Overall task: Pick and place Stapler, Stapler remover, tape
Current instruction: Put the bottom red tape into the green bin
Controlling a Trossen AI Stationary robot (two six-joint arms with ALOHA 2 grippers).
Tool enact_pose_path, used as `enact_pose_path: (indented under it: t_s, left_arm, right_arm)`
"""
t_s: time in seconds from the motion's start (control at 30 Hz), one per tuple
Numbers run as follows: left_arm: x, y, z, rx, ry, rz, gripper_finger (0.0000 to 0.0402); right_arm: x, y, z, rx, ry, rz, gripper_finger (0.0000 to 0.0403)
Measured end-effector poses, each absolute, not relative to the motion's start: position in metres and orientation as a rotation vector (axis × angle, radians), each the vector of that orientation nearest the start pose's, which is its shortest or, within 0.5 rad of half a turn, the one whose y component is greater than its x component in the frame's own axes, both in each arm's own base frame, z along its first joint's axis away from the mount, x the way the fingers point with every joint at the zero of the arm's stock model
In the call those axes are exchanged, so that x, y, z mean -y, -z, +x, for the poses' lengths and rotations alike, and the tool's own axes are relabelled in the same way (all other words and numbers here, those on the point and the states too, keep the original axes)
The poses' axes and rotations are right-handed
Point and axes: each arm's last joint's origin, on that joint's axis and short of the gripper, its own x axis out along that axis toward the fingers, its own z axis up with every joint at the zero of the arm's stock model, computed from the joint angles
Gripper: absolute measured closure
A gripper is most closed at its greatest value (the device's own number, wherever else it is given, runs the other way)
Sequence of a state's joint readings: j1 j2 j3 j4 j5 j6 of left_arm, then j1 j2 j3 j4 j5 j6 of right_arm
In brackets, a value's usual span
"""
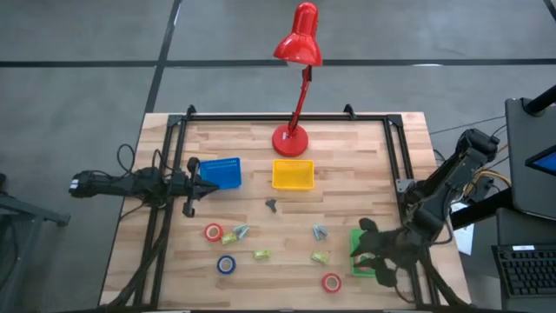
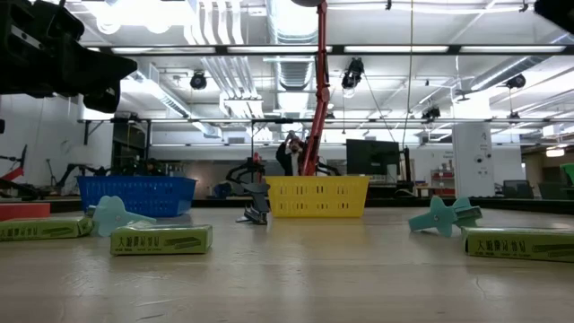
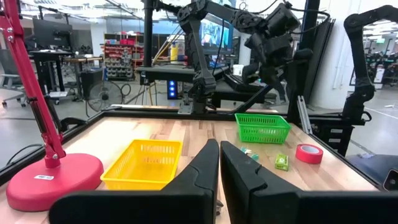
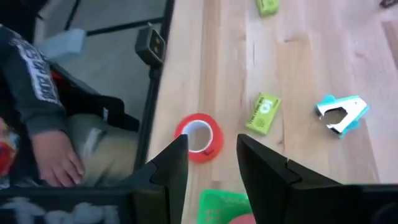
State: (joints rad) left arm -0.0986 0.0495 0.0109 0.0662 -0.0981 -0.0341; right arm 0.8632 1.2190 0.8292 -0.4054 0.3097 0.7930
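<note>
Looking down on the wooden tabletop [image 1: 347, 174], the red desk lamp [image 1: 292, 137] stands at the back edge, with a yellow bin [image 1: 293, 174] right in front of its base and a blue bin [image 1: 217, 172] off to that bin's left. The left hand [image 1: 211, 185] sits just beside the blue bin, fingers pressed nearly together with only a thin slit between them and nothing held. The right hand [image 1: 372, 255] hovers over the green bin [image 1: 357, 246] at the front right, well away from the lamp; its fingers are spread fairly wide and empty. In the right wrist view a red tape roll [image 4: 199, 138] lies flat right below those fingers, with a small green staple box [image 4: 263, 114] and a light blue staple remover [image 4: 341, 114] nearby. Another red tape roll [image 1: 214, 232] and the blue tape roll [image 1: 226, 264] lie on the front left, far from the lamp. A person's hand [image 4: 55, 160] shows past the tabletop edge.
</note>
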Motion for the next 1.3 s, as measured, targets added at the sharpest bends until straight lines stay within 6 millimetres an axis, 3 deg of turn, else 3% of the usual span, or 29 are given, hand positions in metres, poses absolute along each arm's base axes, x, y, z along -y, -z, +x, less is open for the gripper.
enact_pose_path:
  t_s: [0.23, 0.53, 0.87, 1.3]
  left_arm:
    - [0.007, -0.17, 0.1, 0.027, 0.001, -0.037, 0.0382]
    - [0.007, -0.17, 0.1, 0.028, 0.001, -0.037, 0.0383]
    - [0.007, -0.17, 0.1, 0.028, 0.001, -0.037, 0.0383]
    - [0.007, -0.17, 0.1, 0.028, 0.001, -0.037, 0.0383]
  right_arm:
    - [-0.2, -0.217, 0.192, -0.893, -0.208, 0.235, 0.0244]
    - [-0.226, -0.198, 0.222, -0.982, -0.234, 0.102, 0.021]
    - [-0.226, -0.168, 0.254, -1.145, -0.21, 0.01, 0.0209]
    - [-0.224, -0.149, 0.271, -1.225, -0.285, 0.027, 0.0211]
